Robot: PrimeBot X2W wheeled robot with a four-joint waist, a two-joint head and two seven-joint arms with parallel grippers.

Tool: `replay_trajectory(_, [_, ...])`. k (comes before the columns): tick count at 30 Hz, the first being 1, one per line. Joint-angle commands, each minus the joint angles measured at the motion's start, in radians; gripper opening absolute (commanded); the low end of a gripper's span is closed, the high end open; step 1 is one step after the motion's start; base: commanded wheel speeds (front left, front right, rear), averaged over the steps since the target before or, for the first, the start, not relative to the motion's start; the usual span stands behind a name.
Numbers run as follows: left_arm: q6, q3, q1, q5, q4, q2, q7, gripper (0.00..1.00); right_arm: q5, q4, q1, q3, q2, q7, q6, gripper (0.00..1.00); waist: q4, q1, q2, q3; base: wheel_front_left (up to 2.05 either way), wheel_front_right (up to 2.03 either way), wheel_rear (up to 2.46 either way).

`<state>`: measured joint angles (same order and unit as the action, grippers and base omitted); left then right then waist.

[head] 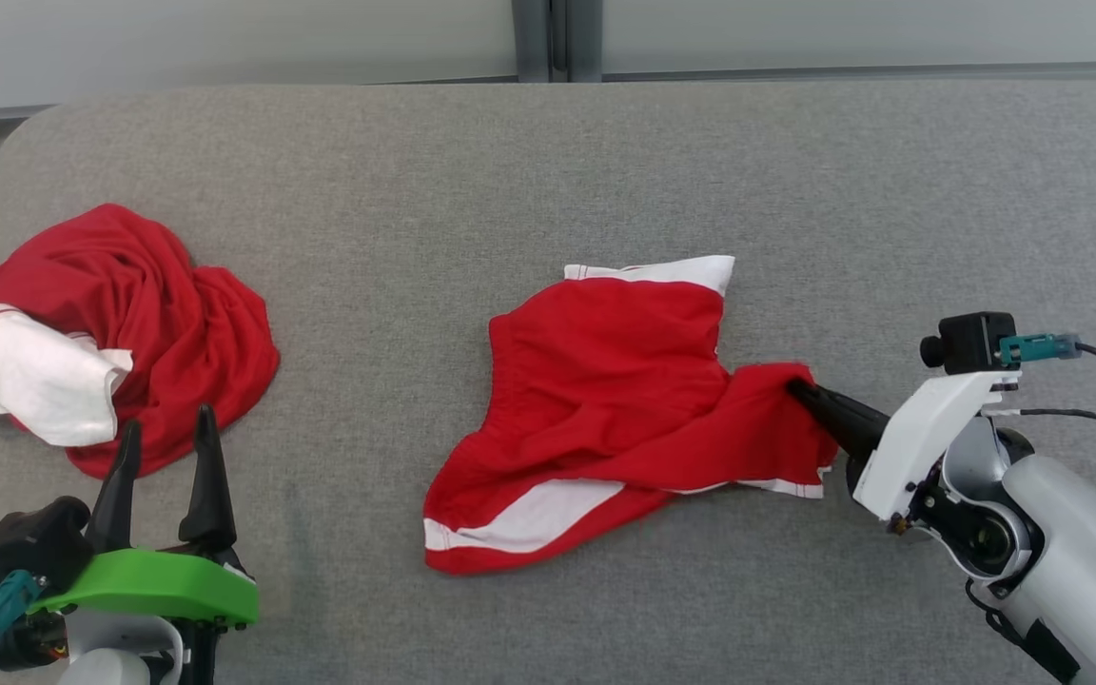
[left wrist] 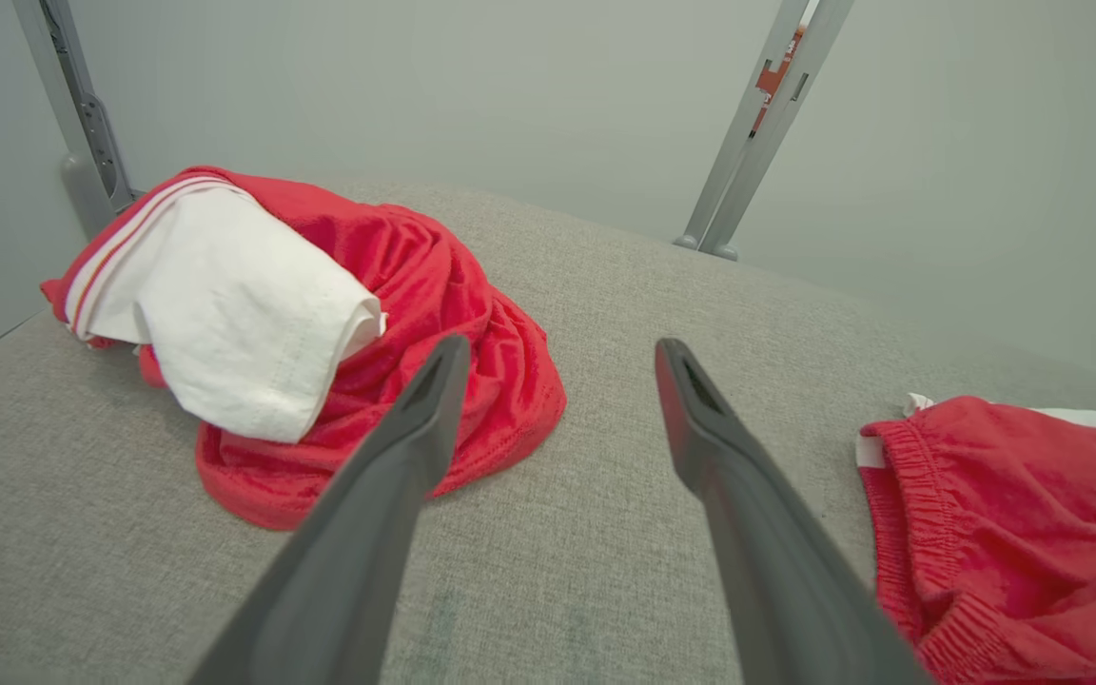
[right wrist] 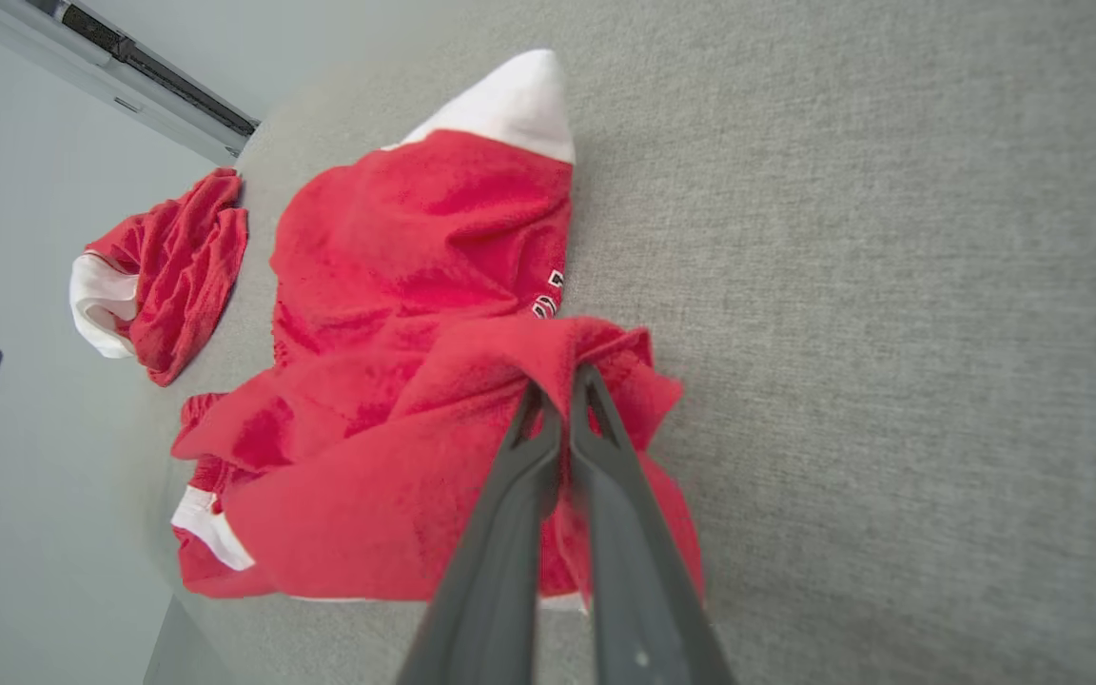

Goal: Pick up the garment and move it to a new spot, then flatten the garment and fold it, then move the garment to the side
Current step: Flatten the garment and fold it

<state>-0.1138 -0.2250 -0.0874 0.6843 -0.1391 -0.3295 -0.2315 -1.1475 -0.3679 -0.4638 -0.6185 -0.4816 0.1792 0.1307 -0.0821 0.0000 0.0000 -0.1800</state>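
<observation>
A pair of red knit shorts with white side panels and an elastic waistband (head: 605, 381) lies crumpled a little right of centre in the head view, on the grey fabric-covered table (head: 510, 171). The right gripper (head: 800, 388) reaches in from the lower right of that frame. Its jaws are pressed together on a bunched fold at the shorts' right-hand edge. In the right wrist view the cloth (right wrist: 415, 285) puckers and rises into a small peak at the pinched tips (right wrist: 557, 388), so the grip looks real rather than a mere touch. Taking an outer edge rather than the middle probably lets the rest hang and unfurl when lifted, which would help the flattening to come.

The left gripper (head: 167, 423) sits at the lower left, its jaws spread wide and holding nothing. It is just beside a second heap, a rumpled red garment with a white striped-trim section (head: 158, 304), and touches neither garment. It seems parked clear while the right arm works.

By my reading the first step, the pick-up, is just under way. Most of the shorts rest on the table.
</observation>
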Motion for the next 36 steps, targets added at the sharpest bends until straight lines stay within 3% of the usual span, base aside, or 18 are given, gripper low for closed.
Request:
replay_trajectory(1, [0.007,0.0,-0.015,-0.007,-0.01,0.002,-0.006,1.0,0.016,-0.039,-0.023,-0.004,0.002,-0.022,0.0,1.0,-0.016,0.0,0.0,-0.009,0.0,0.0,0.0])
replay_trajectory(7, [0.011,0.0,-0.003,-0.006,-0.041,0.005,-0.013,1.0,0.053,-0.138,-0.054,-0.033,0.009,-0.146,0.0,1.0,-0.011,0.0,0.0,0.033,0.0,0.0,0.0])
replay_trajectory(16, [0.006,0.037,0.044,-0.026,-0.026,-0.003,-0.028,1.0,0.148,-0.097,0.023,-0.02,-0.01,-0.432,0.0,1.0,0.046,0.0,0.0,0.116,0.0,0.0,0.0])
replay_trajectory(18, [-0.002,0.054,0.055,-0.053,-0.013,-0.009,-0.033,1.0,0.187,-0.072,0.059,0.028,-0.004,-0.443,0.0,1.0,0.059,0.0,0.0,0.135,0.0,0.0,0.0])
replay_trajectory(23, [-0.011,0.125,0.095,-0.139,0.066,0.018,-0.034,1.0,0.375,0.073,0.2,0.261,0.061,-0.444,0.0,1.0,0.086,0.0,0.0,0.17,0.0,0.0,0.0])
replay_trajectory(26, [0.004,0.17,0.141,-0.203,0.12,0.047,-0.033,1.0,0.545,0.165,0.297,0.353,0.096,-0.444,0.0,1.0,0.096,0.0,0.0,0.178,0.0,0.0,0.0])
replay_trajectory(28, [0.021,0.193,0.176,-0.244,0.148,0.064,-0.033,1.0,0.592,0.217,0.358,0.408,0.146,-0.444,0.0,1.0,0.099,0.0,0.0,0.18,0.0,0.0,0.0])
replay_trajectory(32, [0.055,0.222,0.243,-0.295,0.162,0.111,-0.033,1.0,0.665,0.255,0.453,0.457,0.186,-0.444,0.0,1.0,0.098,0.0,0.0,0.181,0.0,0.0,0.0])
replay_trajectory(36, [0.084,0.239,0.266,-0.322,0.148,0.152,-0.033,1.0,0.699,0.241,0.487,0.442,0.195,-0.444,0.0,1.0,0.09,0.0,0.0,0.185,0.0,0.0,0.0])
